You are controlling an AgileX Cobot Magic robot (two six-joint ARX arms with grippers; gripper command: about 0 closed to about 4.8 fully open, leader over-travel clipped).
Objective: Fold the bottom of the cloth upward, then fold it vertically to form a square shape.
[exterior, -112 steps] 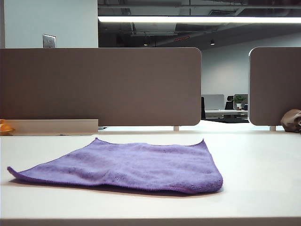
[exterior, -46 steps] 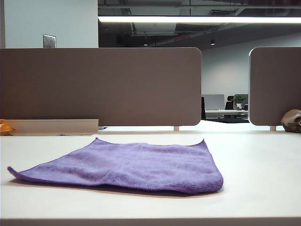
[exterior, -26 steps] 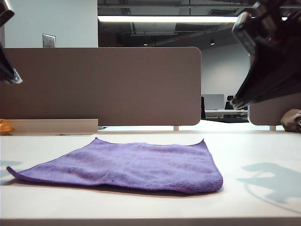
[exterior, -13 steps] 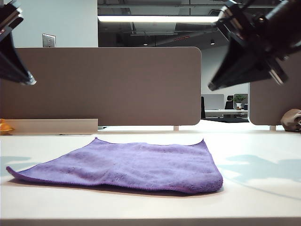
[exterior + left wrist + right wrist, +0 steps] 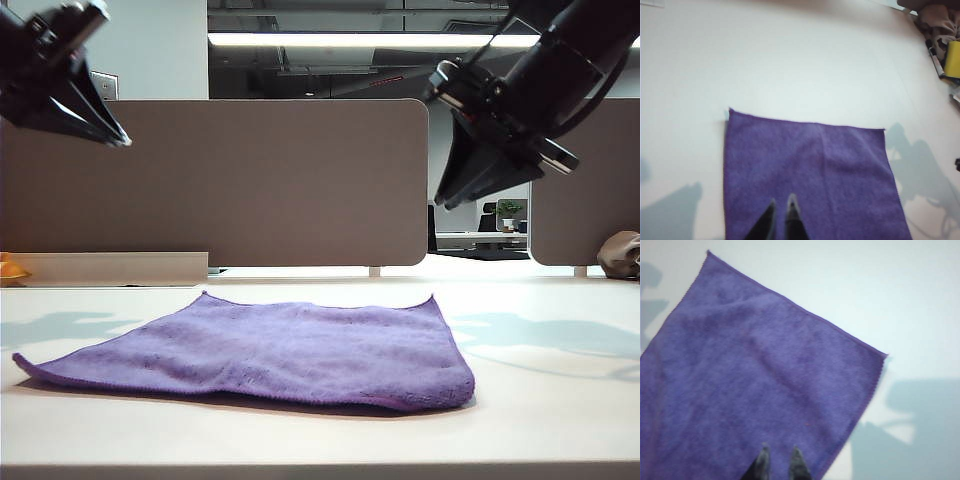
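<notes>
The cloth [image 5: 265,350] lies flat at lower centre. The left gripper [image 5: 118,140], upper left, looks nearly closed and empty; the right gripper [image 5: 447,202], upper right, shows a narrow gap, holding nothing.

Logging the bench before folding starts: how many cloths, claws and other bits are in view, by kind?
Purple cloth: 1, flat on the table
Claws: 2, left claw and right claw, both in the air above the cloth
Brown lump: 1, far right
Yellow/orange items: 2
Marker pen: 1
Total: at least 7
</notes>
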